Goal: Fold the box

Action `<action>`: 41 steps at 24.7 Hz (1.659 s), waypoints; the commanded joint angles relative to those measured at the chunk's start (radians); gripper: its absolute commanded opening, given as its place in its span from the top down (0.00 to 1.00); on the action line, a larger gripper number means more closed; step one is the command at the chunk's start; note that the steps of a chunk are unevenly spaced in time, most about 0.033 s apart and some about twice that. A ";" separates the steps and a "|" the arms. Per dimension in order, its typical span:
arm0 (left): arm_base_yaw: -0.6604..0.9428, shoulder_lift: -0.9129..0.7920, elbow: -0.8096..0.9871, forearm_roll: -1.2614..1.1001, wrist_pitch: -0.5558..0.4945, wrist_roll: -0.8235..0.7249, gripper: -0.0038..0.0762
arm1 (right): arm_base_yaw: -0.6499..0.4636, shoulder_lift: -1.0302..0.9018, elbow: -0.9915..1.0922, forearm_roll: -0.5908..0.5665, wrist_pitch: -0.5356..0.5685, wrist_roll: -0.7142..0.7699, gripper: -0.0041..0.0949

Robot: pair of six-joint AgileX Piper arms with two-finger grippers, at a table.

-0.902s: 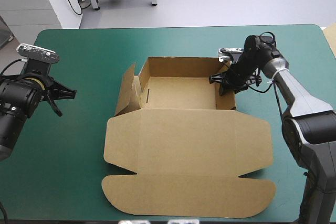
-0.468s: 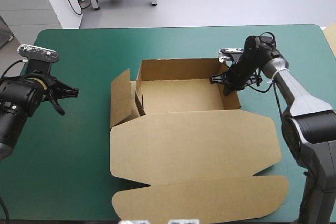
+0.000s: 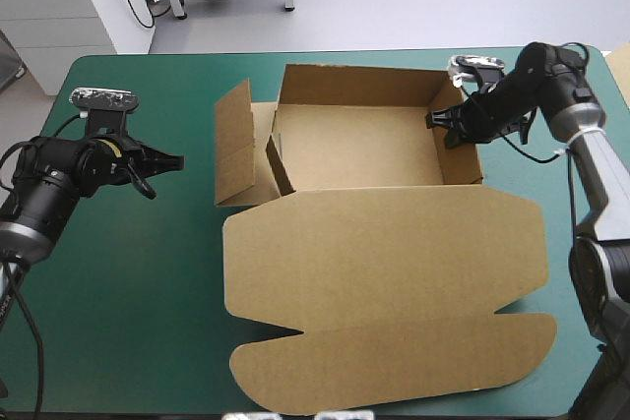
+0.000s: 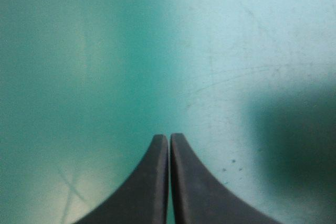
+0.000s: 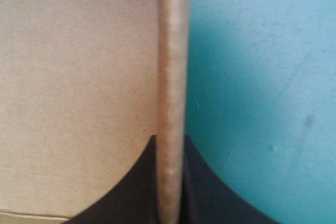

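Your right gripper (image 3: 445, 128) is pinched on the right wall (image 3: 461, 152) of the box (image 3: 359, 150), near its far corner. In the right wrist view the board's edge runs straight up between the two black fingers, which are all but shut on it, one inside the tray and one outside. That hold looks meant to stand the wall upright and anchor the box while the other side is worked.

The box is mid-table with its far side lifted off the teal-green cover (image 3: 128, 322), its back and right walls raised. Its lid (image 3: 394, 272) lies flat toward the near edge. The left side flap (image 3: 234, 145) leans outward and is not tucked. From above, you probably can't tell whether the small inner tab beside it is seated.

Your left gripper (image 3: 169, 160) is closed on nothing, its fingers meeting in a point. It hangs over bare cover, well apart from the box's left side, and is moving toward that flap.
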 commanded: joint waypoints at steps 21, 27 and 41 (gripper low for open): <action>0.000 0.034 -0.028 -1.016 -0.145 0.458 0.95 | -0.098 -0.202 -0.029 0.163 0.016 -0.095 0.97; 0.000 0.034 -0.028 -1.254 -0.032 0.678 0.96 | -0.098 -0.202 -0.028 0.163 -0.034 -0.095 0.97; 0.000 0.026 -0.028 -1.491 0.157 0.850 0.96 | -0.005 -0.199 -0.026 0.084 -0.149 -0.090 0.97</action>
